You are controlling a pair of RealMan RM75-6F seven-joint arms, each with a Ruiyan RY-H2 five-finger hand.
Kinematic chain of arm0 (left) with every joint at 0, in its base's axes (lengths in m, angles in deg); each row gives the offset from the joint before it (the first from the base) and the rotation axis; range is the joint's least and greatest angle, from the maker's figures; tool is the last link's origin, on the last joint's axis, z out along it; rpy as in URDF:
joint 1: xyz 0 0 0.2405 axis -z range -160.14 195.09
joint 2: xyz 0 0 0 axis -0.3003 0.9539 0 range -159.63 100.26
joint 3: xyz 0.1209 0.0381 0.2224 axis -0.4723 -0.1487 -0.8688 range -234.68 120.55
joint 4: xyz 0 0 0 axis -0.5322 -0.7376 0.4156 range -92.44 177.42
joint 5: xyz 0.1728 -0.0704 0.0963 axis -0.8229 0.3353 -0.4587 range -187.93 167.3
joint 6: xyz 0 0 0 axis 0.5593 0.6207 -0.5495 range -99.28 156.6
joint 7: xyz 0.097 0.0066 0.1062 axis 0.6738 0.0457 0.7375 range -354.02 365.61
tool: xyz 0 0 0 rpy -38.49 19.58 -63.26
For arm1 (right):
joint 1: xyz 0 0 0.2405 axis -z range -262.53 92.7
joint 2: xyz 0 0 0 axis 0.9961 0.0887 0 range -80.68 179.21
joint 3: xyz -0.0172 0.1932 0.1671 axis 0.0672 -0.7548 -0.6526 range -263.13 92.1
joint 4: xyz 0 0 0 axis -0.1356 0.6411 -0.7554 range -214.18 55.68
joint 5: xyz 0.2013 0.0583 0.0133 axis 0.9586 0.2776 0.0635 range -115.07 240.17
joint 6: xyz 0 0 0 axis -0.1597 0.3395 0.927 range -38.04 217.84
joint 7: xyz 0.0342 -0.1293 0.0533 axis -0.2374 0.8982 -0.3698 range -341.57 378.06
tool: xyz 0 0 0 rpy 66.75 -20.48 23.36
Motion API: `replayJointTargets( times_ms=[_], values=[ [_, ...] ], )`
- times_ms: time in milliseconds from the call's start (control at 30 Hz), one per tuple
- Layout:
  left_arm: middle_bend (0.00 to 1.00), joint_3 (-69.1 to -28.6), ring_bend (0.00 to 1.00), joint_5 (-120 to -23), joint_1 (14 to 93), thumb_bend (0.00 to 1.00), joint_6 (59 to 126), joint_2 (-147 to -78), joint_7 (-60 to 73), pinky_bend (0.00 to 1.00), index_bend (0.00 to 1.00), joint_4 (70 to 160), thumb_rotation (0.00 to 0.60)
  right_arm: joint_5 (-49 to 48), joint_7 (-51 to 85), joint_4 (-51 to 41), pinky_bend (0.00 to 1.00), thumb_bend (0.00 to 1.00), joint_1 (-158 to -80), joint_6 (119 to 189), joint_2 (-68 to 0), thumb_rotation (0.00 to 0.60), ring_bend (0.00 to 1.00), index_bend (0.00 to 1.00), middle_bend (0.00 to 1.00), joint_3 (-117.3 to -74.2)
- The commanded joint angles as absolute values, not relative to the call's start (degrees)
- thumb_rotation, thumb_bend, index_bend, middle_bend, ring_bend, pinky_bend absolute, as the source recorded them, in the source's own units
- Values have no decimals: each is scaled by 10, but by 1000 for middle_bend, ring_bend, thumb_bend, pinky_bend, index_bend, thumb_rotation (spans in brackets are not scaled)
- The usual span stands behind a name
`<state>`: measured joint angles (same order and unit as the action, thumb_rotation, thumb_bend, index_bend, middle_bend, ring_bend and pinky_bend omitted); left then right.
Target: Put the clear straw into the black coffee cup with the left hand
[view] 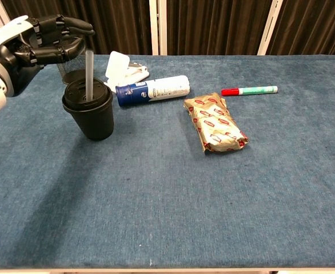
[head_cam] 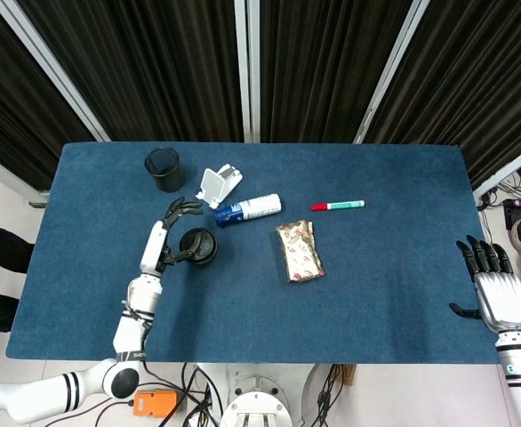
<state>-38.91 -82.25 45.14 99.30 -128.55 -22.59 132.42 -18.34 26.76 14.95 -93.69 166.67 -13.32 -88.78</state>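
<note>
Clear straw (view: 89,74): it is seen standing nearly upright in the lid of the black coffee cup (view: 89,114), its lower end passed through the lid opening and its upper end reaching up towards the fingers above it.

Left hand (view: 39,43): it is held just above and to the left of the cup, with the fingers opened away from the thumb, off the straw.

Key relation: the straw's long axis runs vertically, straight below the fingertips (view: 79,27); any further seating would be a push straight down along that axis.

Nearer hand: the left hand is at the cup; the right hand (head_cam: 499,294) is well apart at the table's (view: 213,200) far right edge, fingers spread, nothing held.

Task stage: the insertion is judged almost done.

Surroundings: a blue-capped white bottle (view: 153,90) lies just right of the cup, a mesh pen holder (head_cam: 163,168) stands behind it, a wrapped snack pack (view: 215,124) and a red-capped marker (view: 249,90) lie further right.
</note>
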Motion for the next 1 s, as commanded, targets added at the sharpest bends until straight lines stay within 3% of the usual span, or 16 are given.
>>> replayJointTargets(
  times_ms=[33, 200, 400, 567, 733, 1000],
  values=[
    [205, -392, 0, -830, 449, 347, 999, -1282, -221, 0, 313, 1327, 600, -184, 267, 150, 38, 33, -937, 1667, -133, 600, 0, 0, 11, -888],
    [187, -396, 0, -851, 437, 315, 1016, -1243, -198, 0, 256, 1346, 600, -185, 263, 151, 38, 33, -935, 1673, -127, 600, 0, 0, 11, -890],
    [180, -415, 0, -854, 399, 279, 1039, -1122, -77, 0, 232, 1354, 600, -185, 239, 148, 38, 33, -931, 1682, -112, 600, 0, 0, 11, -895],
    [180, -453, 0, -842, 358, 253, 1050, -1024, 44, 0, 232, 1349, 600, -192, 211, 135, 39, 33, -927, 1698, -112, 600, 0, 0, 11, -902],
    [180, -508, 0, -860, 314, 230, 1082, -979, 137, 0, 232, 1324, 600, -218, 178, 109, 38, 33, -919, 1732, -126, 600, 0, 0, 11, -904],
    [180, -552, 0, -880, 245, 211, 1144, -946, 142, 0, 232, 1348, 600, -243, 159, 103, 38, 34, -913, 1750, -130, 600, 0, 0, 11, -897]
  ],
)
